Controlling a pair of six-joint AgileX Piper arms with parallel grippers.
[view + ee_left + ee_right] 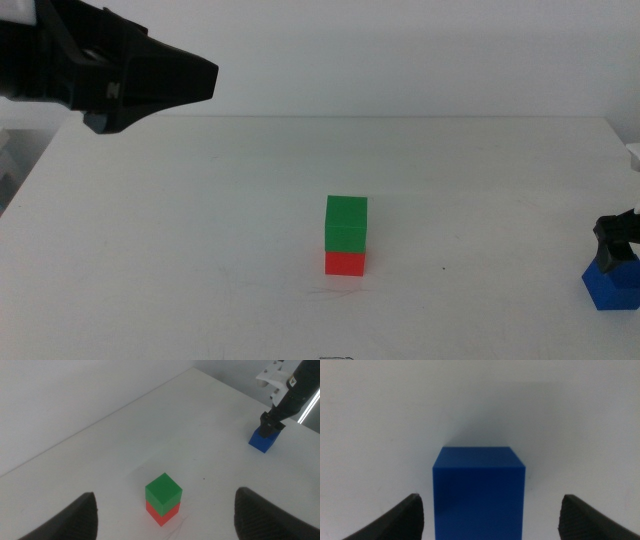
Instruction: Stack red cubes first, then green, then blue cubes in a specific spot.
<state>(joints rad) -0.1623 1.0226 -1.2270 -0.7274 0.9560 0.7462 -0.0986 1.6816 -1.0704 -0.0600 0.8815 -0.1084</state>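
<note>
A green cube (346, 221) sits squarely on a red cube (345, 262) at the middle of the white table; the left wrist view shows the same green cube (163, 491) on the red cube (159, 514). Near the table's right edge lies a blue cube (612, 288). My right gripper (617, 240) hangs just over it, open, its jaws wide on either side of the blue cube (479, 490) with gaps showing. My left gripper (190, 80) is raised at the far left, open and holding nothing.
The white tabletop (200, 250) carries nothing else in view. A pale wall stands behind the table's far edge (400, 117). The right arm's white wrist part (274, 377) shows above the blue cube (261, 440) in the left wrist view.
</note>
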